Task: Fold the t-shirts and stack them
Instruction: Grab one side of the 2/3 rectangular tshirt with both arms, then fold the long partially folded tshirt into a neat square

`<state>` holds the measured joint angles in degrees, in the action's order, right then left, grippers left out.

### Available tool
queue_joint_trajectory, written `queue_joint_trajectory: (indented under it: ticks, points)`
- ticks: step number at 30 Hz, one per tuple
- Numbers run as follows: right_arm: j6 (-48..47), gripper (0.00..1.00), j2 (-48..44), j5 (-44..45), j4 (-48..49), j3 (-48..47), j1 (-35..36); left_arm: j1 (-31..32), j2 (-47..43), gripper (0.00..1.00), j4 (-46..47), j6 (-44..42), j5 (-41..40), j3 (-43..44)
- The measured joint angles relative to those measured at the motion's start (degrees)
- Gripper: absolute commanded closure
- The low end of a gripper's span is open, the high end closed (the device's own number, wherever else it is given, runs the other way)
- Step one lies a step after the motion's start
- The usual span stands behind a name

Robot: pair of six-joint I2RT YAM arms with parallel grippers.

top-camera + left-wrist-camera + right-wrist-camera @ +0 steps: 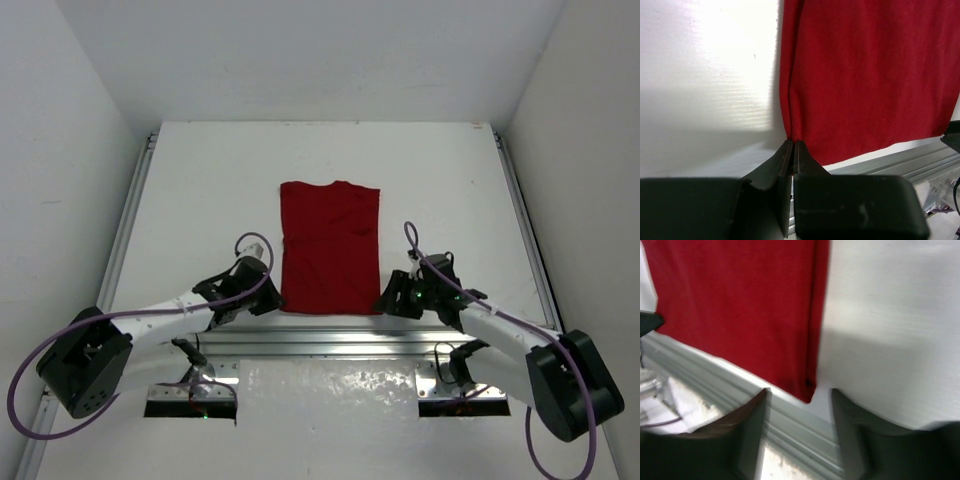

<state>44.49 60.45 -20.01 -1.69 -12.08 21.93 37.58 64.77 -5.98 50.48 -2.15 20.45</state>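
The dark red t-shirt [330, 245] lies flat on the white table [200, 200], folded into a tall rectangle with its collar end far from me. My left gripper [272, 303] is at the near left corner. In the left wrist view its jaws [792, 144] are pressed together on the corner of the t-shirt [870, 75]. My right gripper [388, 302] is at the near right corner and stands open. In the right wrist view the t-shirt [740, 305] ends in a corner just ahead of the gap between the right gripper's [799, 392] fingers, touching neither.
An aluminium rail [330, 340] runs along the table's near edge just on the near side of the shirt's hem, also seen as the rail [910, 160] and the rail [715, 375] in the wrist views. White walls close in the table on the left, right and far sides.
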Motion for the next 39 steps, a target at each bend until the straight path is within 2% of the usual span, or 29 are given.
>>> queue_joint_trajectory:
  ticks: [1, 2, 3, 4, 6, 7, 11, 17, 23, 29, 39]
  points:
    - [0.28, 0.57, 0.39, 0.02, 0.74, 0.11, 0.33, 0.0, 0.0, 1.0, 0.17, 0.0, 0.07, -0.2]
    - [0.85, 0.71, 0.81, 0.39, 1.25, 0.33, 0.7, 0.0, -0.02, 1.0, 0.26, 0.0, 0.09, -0.42]
    - [1.05, 0.71, 1.38, 0.13, 1.46, 0.68, 0.96, 0.0, -0.02, 1.0, 0.37, 0.0, 0.09, -0.63]
    - [1.66, 0.81, 1.68, 0.7, 1.66, 0.9, 1.44, 0.0, -0.09, 1.0, 0.44, -0.02, 0.09, -0.87]
    - [2.36, 0.9, 2.12, 0.7, 2.03, 1.46, 2.49, 0.0, -0.55, 1.0, 0.48, -0.02, 0.11, -1.33]
    - [2.82, 1.0, 2.14, 0.81, 2.21, 1.73, 2.89, 0.0, -0.94, 1.0, 0.46, -0.02, 0.17, -1.55]
    - [4.46, 1.0, 0.28, 1.27, 2.43, 2.69, 3.74, 0.02, -3.15, 1.0, 0.24, 0.0, 0.76, -2.19]
    - [5.77, 1.0, -10.73, 2.69, -2.49, 2.84, 3.82, 0.02, -9.38, 1.0, -0.57, -0.13, 2.6, -2.56]
    - [6.25, 1.0, -16.65, 3.21, -9.49, -2.34, 3.89, 0.02, -13.6, 1.0, -5.84, -1.07, 2.4, -0.24]
    - [4.5, 1.0, -14.21, 5.18, -14.23, -11.69, 4.09, 0.02, -12.26, 1.0, -11.65, -2.84, -1.68, 8.85]
    - [0.02, 1.0, -1.99, 9.66, -18.38, -31.23, 4.09, -1.86, -2.32, 1.0, -14.93, -7.74, -6.84, 28.06]
